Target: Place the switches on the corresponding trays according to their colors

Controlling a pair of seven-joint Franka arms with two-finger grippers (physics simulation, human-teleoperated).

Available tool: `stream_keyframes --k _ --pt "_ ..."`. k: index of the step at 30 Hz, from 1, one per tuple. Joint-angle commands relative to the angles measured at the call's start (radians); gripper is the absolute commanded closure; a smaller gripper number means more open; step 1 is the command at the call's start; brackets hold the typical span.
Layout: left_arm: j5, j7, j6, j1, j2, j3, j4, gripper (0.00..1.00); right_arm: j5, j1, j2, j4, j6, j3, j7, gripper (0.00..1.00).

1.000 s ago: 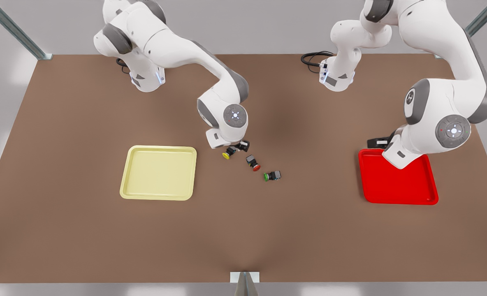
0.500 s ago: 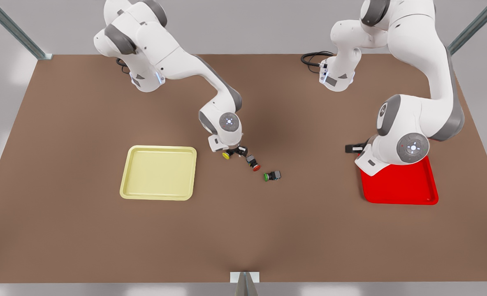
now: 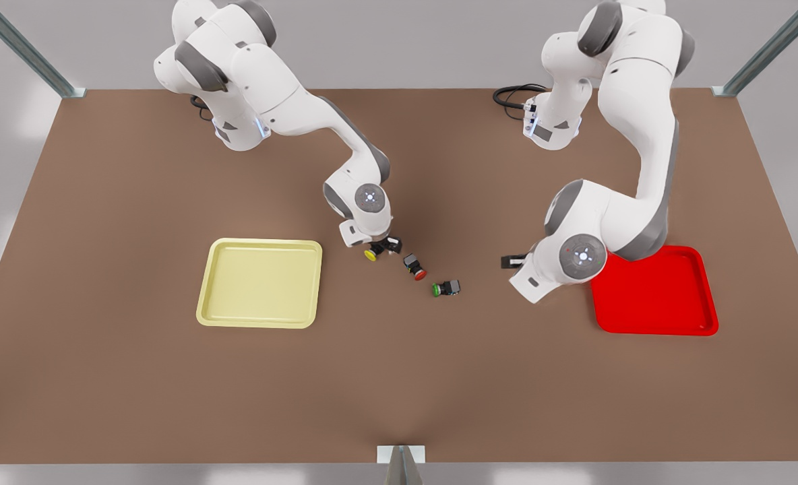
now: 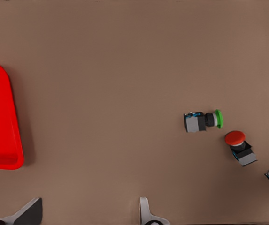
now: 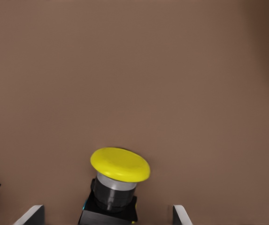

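Observation:
The yellow switch [image 3: 372,254] lies on its side on the table, just to the front view's right of the pale yellow tray [image 3: 259,283]. My right gripper [image 3: 384,245] is low over it, open, with one finger on each side of its dark body [image 5: 108,206] and the yellow cap [image 5: 120,164] pointing away. The red switch [image 3: 416,267] lies a little farther to the front view's right. My left gripper [image 3: 515,261] hangs open above bare table between the switches and the red tray [image 3: 655,293]. Its fingertips [image 4: 31,211] hold nothing, and it sees the red switch [image 4: 240,145].
A green-capped switch [image 3: 445,288] lies beside the red one, nearest my left gripper, and appears as the green-capped switch [image 4: 202,121] in the left wrist view. A black cable [image 3: 512,94] coils at the table's back. Open brown tabletop lies in front of both trays.
My left arm has swung from over the red tray toward the front view's left, uncovering the tray. My right gripper has sunk lower around the yellow switch.

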Motion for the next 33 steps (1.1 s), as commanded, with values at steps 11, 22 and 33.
stream_keyframes --k 11,22,33 --pt "0.002 -0.062 0.187 -0.048 0.055 -0.091 0.0 0.0 0.0 0.003 0.029 0.008 0.005 0.006 0.002 0.0" --pt "0.022 -0.442 0.034 -0.04 0.049 -0.094 -0.008 0.0 0.0 0.002 0.025 0.009 0.002 0.009 0.002 0.4" --pt "-0.027 -0.645 -0.026 -0.043 0.052 -0.101 0.012 0.0 0.0 0.0 0.023 0.009 0.0 0.009 0.003 0.48"
